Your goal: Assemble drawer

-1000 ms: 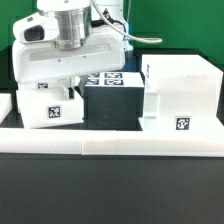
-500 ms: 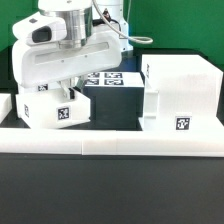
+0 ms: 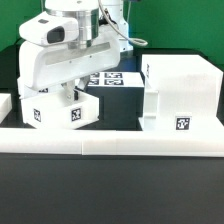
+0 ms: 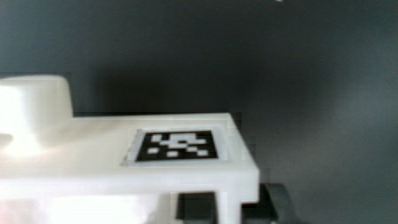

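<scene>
My gripper (image 3: 72, 92) is shut on the wall of a white open-top tray (image 3: 60, 114) at the exterior view's left. The tray is turned so two tagged faces show. In the wrist view my dark fingertips (image 4: 278, 204) clamp the tray's thin wall, with the gripper (image 4: 240, 205) at the frame's edge. The tray's top face (image 4: 107, 175) bears a square tag (image 4: 178, 145), and its round knob (image 4: 36, 102) stands beside it. The tall boxy housing (image 3: 180, 92) stands at the exterior view's right, apart from the tray. The second tray is out of view.
The marker board (image 3: 108, 78) lies between the tray and the housing, behind them. A long low white border bar (image 3: 110, 149) runs across the front, and another white piece (image 3: 5, 103) sits at the far left. The arm's white body hides the back left.
The arm has turned the tray so a second tagged face shows.
</scene>
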Robot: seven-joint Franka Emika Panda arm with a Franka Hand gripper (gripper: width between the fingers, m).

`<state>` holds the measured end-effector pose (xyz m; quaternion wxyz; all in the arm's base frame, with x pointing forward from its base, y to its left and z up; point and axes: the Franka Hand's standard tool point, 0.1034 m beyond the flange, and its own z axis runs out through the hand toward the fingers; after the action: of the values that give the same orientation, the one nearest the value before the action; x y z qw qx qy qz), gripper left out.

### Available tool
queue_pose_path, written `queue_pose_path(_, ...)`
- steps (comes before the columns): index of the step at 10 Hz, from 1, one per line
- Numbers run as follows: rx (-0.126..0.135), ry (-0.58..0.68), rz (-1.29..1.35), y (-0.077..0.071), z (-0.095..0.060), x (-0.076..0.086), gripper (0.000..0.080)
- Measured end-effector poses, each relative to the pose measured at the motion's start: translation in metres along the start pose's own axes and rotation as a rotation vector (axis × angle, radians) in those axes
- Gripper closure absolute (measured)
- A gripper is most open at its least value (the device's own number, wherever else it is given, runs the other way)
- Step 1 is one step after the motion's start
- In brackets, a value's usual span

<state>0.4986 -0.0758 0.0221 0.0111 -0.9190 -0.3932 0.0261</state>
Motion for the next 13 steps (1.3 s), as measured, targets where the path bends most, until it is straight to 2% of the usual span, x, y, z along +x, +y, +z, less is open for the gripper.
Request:
queue_pose_path(2,-0.015,0.004,-0.072,0.000,-0.004,0.006,0.0752)
queue_pose_path(4,-0.032,0.009,-0.122,-0.002,-0.024,0.017,0.0752)
queue_pose_path(5,-0.038,0.014,-0.124,-0.003,-0.028,0.018,0.0752)
queue_pose_path(8,-0.032,0.008,-0.127,-0.003,-0.024,0.015,0.0752)
queue_pose_path(10,-0.043,-0.019,-0.214,-0.007,-0.022,0.018,0.0752)
queue_pose_path(13,-0.042,-0.031,-0.379,-0.005,-0.021,0.015,0.0753)
